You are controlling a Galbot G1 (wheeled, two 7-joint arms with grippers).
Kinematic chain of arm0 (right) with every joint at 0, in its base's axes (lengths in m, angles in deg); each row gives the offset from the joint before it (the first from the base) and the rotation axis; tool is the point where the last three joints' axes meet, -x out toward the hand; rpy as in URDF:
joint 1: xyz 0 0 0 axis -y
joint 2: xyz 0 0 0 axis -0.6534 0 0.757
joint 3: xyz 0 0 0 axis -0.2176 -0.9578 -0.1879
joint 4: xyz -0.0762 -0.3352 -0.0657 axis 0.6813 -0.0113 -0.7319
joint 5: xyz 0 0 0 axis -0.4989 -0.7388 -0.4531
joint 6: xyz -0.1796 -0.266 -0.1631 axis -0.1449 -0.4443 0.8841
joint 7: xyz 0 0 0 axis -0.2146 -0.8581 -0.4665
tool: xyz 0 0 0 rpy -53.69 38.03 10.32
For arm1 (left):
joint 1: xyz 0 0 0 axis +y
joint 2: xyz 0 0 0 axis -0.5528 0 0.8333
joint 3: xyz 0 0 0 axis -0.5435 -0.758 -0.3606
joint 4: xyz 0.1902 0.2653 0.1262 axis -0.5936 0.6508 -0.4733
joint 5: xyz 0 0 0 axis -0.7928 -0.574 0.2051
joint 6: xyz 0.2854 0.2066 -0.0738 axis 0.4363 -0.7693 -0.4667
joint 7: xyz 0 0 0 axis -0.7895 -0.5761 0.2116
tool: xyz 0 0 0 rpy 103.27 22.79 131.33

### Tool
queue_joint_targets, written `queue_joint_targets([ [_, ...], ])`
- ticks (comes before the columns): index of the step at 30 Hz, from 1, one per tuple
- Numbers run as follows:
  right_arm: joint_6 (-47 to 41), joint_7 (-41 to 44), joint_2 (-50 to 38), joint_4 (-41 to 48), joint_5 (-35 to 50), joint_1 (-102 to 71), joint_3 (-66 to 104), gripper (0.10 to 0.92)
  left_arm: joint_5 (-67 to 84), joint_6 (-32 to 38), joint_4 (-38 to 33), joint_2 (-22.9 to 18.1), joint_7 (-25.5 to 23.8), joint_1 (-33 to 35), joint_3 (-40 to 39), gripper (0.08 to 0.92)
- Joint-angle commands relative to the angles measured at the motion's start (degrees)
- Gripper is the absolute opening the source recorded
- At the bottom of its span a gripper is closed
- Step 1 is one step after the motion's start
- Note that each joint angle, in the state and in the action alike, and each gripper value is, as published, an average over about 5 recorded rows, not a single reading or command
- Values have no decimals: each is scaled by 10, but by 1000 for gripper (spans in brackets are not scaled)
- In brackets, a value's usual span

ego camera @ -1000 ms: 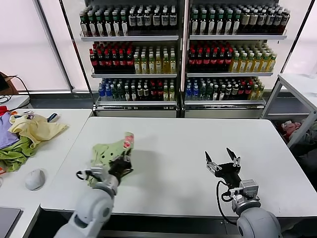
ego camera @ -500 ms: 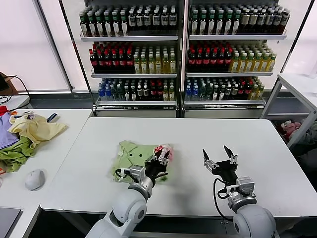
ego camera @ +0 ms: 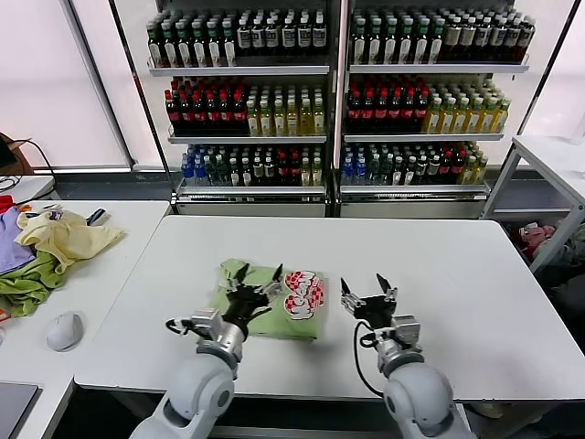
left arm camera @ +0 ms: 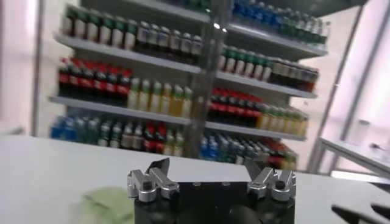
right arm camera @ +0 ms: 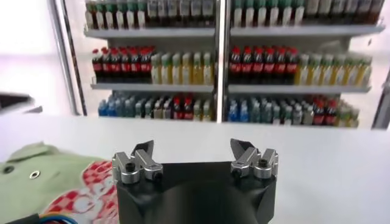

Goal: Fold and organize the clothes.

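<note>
A pile of other clothes (ego camera: 46, 251) lies on the side counter (ego camera: 119, 274) far to the left. On the white counter (ego camera: 439, 265), the left end effector (ego camera: 253, 274) sits over the light green shirt (ego camera: 236, 293) with its fingers spread wide, holding nothing. The shirt lies folded, its red-and-white picture (ego camera: 303, 291) on top. Just beside it, the right end effector (ego camera: 367, 289) hangs over bare counter, fingers spread too.
</note>
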Motion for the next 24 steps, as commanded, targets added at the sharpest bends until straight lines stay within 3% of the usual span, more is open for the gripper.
queue_joint_targets([
  [1,-11,-98,89,174,3,91,-110,823,-50,40,-35,37,4,99,102,817],
  [9,-46,-123,114,210,6,108,-130,823,-61,43,-43,30,9,119,109,823],
  [15,-56,-138,103,197,56,103,-128,799,-63,42,-42,23,14,122,106,823],
  [24,-54,-103,73,187,57,110,-112,573,-63,39,-44,16,16,128,100,823],
])
